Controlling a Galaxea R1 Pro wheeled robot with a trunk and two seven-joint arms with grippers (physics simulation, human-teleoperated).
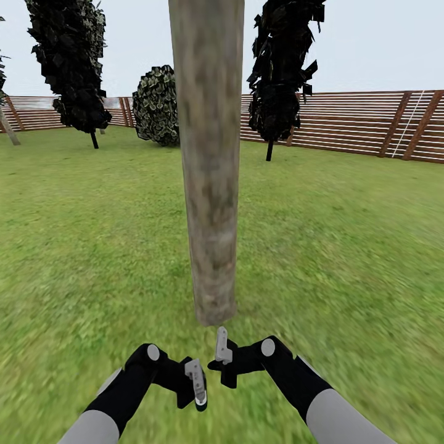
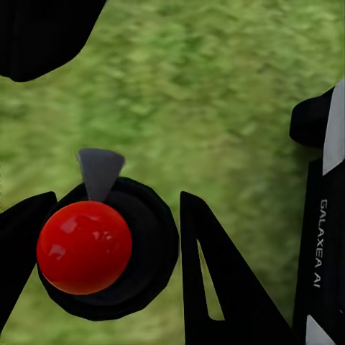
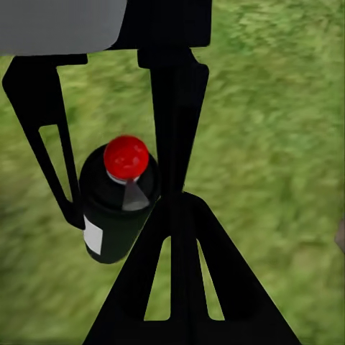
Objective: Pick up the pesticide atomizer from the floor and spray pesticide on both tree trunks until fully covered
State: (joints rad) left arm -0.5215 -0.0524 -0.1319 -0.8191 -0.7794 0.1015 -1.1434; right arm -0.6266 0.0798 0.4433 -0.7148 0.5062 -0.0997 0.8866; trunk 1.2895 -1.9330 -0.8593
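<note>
Gripping the atomizer (image 3: 115,215) between its two black fingers (image 2: 215,287), the robot's left tool (image 1: 197,385) hovers low over the grass (image 1: 345,271) just short of a tree trunk (image 1: 209,185). The atomizer is a black bottle with a round red cap (image 2: 84,246), a grey nozzle wedge and one white label patch (image 3: 93,237) on which no writing can be read. From the head camera it is hard to make out against the dark wrist.

The right tool (image 1: 221,345) sits just beside the left one, its fingers pressed together with nothing between them. The only legible writing is "GALAXEA AI", printed in white along the right arm (image 2: 316,244) as seen from the left wrist.

One mottled grey-brown trunk stands close in front, its crown cut off by the frame's top. A second pale trunk (image 1: 7,129) leans at the far left edge, mostly out of frame. Two dark, thin-stemmed trees (image 1: 74,68) and one rounded bush (image 1: 157,105) stand before a brown slatted fence (image 1: 351,123).
</note>
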